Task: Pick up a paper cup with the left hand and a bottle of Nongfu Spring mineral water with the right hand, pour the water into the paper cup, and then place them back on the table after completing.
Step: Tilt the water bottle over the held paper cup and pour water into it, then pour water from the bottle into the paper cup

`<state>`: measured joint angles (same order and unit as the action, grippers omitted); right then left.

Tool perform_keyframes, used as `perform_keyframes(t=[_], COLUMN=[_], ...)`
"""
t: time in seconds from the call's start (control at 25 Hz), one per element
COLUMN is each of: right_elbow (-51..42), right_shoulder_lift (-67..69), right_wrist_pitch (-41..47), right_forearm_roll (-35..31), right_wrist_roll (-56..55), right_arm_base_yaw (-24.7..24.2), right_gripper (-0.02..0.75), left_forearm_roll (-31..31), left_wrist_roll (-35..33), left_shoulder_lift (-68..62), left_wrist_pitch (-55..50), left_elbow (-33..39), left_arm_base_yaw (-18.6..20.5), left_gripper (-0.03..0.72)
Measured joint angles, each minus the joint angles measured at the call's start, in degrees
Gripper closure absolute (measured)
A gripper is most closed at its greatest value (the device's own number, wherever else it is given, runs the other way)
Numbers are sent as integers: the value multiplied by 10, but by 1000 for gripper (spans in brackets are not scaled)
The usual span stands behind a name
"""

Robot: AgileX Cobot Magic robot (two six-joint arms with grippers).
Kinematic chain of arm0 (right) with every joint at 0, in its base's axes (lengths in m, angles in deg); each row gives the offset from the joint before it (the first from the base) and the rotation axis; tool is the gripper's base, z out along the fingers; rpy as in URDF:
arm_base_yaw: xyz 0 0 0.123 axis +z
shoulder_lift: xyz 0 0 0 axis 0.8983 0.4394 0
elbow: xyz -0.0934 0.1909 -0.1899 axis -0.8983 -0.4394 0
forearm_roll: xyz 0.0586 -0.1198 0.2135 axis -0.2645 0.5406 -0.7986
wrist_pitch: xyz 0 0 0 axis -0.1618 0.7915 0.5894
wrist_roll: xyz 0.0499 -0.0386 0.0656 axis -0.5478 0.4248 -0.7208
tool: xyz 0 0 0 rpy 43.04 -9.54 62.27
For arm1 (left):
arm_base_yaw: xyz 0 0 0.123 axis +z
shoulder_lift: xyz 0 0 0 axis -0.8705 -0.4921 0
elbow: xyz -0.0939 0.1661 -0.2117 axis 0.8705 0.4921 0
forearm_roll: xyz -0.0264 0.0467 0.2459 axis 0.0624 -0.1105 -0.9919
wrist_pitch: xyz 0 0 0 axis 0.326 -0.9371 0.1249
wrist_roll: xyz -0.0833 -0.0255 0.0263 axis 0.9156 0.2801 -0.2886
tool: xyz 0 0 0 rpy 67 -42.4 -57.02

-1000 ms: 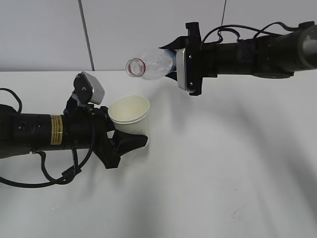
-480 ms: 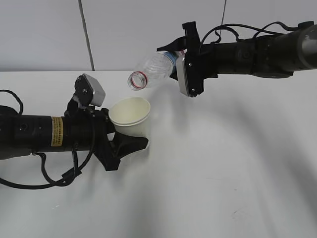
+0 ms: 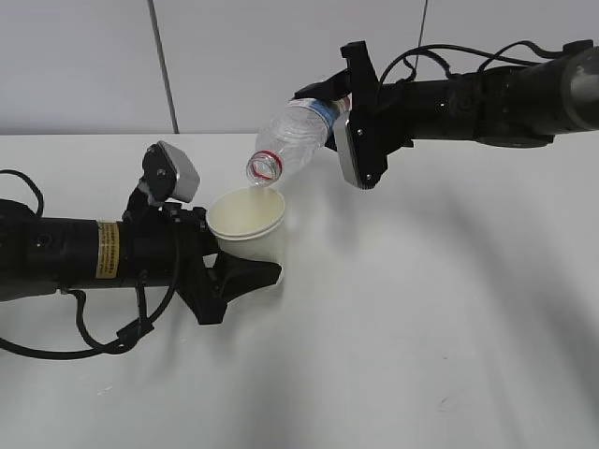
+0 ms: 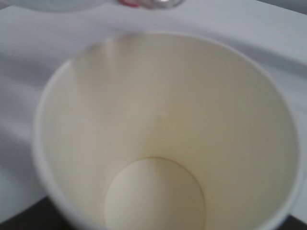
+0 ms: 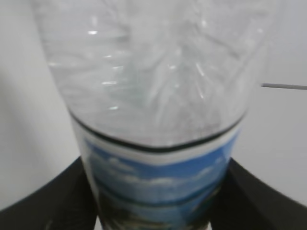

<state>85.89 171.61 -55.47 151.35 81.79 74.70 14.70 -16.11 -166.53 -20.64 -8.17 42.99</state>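
Exterior view: tilted bottle (image 3: 295, 134) mouth just above held paper cup (image 3: 247, 223).

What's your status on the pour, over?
Left hand gripping paper cup. Right hand gripping bottle, tilted mouth-down over cup rim. No water visible in cup. Nothing in the way.
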Motion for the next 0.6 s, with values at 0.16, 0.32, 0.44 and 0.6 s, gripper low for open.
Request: perform_keyframes(t=[0.16,0.32,0.44,0.6], right_elbow=[0,0,0,0], right_shoulder_lift=[0,0,0,0], right_wrist_pitch=[0,0,0,0], right_forearm_roll=[-1,-1,-1,-1], right_wrist_roll=[8,16,22,34], right_arm_base_yaw=[0,0,0,0], right_gripper=[301,301,301,301], left_forearm_roll=[-12,-24,-35,-46], left_wrist_roll=[6,7,8,8], left_shoulder_lift=[0,0,0,0], left_wrist_pitch=[2,10,17,18], left_elbow=[0,0,0,0], left_arm_base_yaw=[0,0,0,0], left_gripper=[276,276,276,276])
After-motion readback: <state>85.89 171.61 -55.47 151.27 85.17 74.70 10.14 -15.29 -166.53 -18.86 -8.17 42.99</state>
